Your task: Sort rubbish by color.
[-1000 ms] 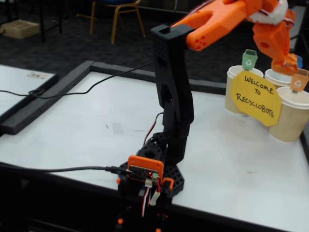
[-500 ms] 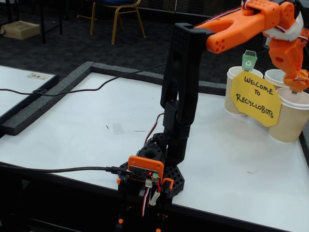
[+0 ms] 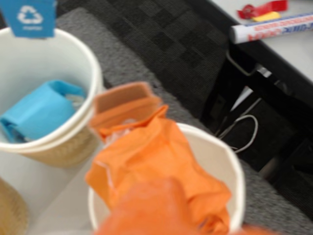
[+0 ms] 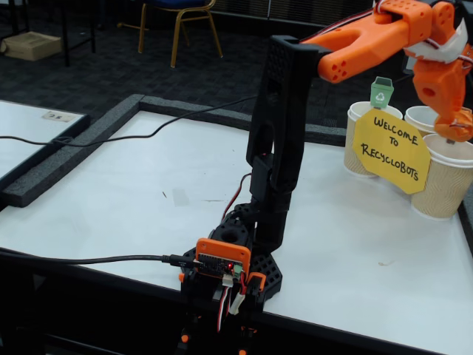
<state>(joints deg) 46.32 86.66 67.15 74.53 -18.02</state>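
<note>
In the wrist view a light blue crumpled wad (image 3: 39, 110) lies inside the upper-left paper cup (image 3: 94, 73), which carries a blue recycling tag (image 3: 32, 17). An orange crumpled wad (image 3: 161, 156) is held in my gripper over the mouth of the lower cup (image 3: 231, 159), beside an orange tag (image 3: 124, 100). My gripper (image 3: 146, 210) is a blurred orange shape right over that wad. In the fixed view the gripper (image 4: 454, 127) hangs at the rim of the right-hand cup (image 4: 443, 185). Its jaws are shut. No green wad shows.
Three paper cups cluster at the table's far right behind a yellow sign (image 4: 392, 148), one with a green tag (image 4: 381, 92). A dark foam border (image 4: 66, 159) frames the white table. Beyond the cups a marker pen (image 3: 274, 28) lies on a neighbouring table, with cables below.
Over the last second the arm swung right and the gripper came down to the right-hand cup. In the last half second it barely moved.
</note>
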